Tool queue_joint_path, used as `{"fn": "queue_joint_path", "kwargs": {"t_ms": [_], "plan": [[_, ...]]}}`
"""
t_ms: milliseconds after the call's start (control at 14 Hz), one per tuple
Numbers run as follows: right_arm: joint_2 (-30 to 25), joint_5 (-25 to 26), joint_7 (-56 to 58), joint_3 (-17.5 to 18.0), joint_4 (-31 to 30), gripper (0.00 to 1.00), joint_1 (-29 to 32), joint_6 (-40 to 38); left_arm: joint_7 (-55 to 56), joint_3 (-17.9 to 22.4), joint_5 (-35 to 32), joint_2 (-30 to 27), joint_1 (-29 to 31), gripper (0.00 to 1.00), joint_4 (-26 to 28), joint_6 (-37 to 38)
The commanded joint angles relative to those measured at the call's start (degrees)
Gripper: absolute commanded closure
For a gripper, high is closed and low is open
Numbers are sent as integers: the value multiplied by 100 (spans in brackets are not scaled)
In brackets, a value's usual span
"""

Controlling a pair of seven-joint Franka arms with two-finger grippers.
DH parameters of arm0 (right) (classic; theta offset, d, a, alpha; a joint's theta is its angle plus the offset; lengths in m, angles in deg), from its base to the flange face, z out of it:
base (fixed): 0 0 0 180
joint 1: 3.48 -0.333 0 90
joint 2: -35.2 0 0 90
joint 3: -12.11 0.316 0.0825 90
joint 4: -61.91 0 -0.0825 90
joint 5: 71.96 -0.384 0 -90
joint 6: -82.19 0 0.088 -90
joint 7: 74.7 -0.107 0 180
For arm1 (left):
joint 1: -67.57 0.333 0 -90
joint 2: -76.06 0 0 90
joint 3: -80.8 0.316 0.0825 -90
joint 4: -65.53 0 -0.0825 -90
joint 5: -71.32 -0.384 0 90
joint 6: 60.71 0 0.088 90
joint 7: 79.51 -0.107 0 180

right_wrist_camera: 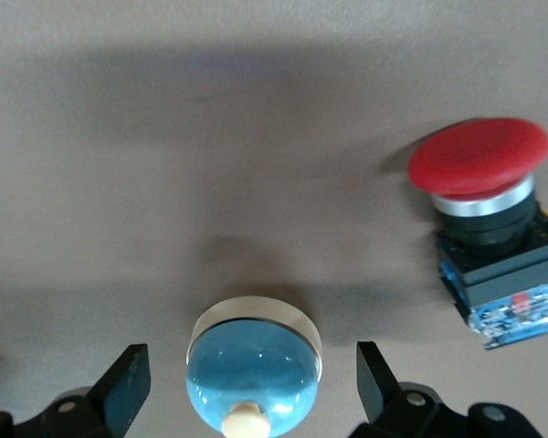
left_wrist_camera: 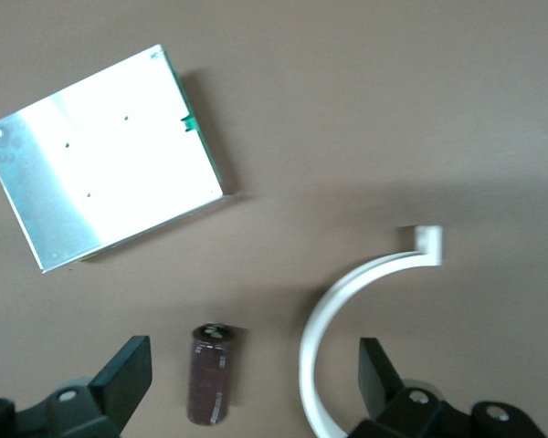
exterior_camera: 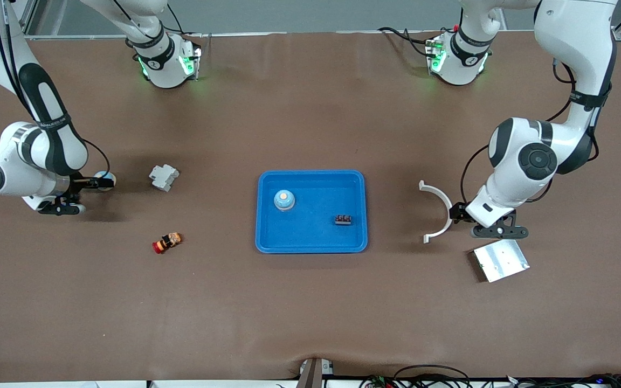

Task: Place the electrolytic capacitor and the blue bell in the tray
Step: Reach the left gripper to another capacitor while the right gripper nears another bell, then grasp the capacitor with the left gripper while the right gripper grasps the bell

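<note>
The bright-blue tray [exterior_camera: 310,245] lies mid-table. A blue bell [exterior_camera: 284,200] and a small dark part [exterior_camera: 343,219] sit in it. A second blue bell [exterior_camera: 107,177] stands on the table toward the right arm's end. My right gripper [exterior_camera: 96,183] hangs open just over it, a finger on each side [right_wrist_camera: 253,365] of the bell [right_wrist_camera: 253,370]. My left gripper [exterior_camera: 457,211] is open [left_wrist_camera: 251,360] above a dark brown electrolytic capacitor [left_wrist_camera: 210,374]. The capacitor lies on the table between the fingers and is hidden in the front view.
A white curved arc piece [exterior_camera: 440,207] lies by the left gripper, partly between its fingers [left_wrist_camera: 347,310]. A silver metal plate [exterior_camera: 501,260] [left_wrist_camera: 100,155] lies nearer the front camera. A red push-button [exterior_camera: 166,243] [right_wrist_camera: 489,228] and a white block [exterior_camera: 164,177] lie toward the right arm's end.
</note>
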Motion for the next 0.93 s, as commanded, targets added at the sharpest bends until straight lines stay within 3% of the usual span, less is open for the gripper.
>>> {"fn": "queue_joint_path", "kwargs": {"t_ms": [0,643,857], "plan": [[-27,37,1,91,-74,0,96,47,-82,-60,-99,-114,149,0,529,-616],[88,45,10,91,-82,0,61,-23,-345,-51,-108,202,377,0,1074,-1565],[79,46,18,99,-30,45,35,-198,-653,-60,-108,413,580,0,1172,-1962]]}}
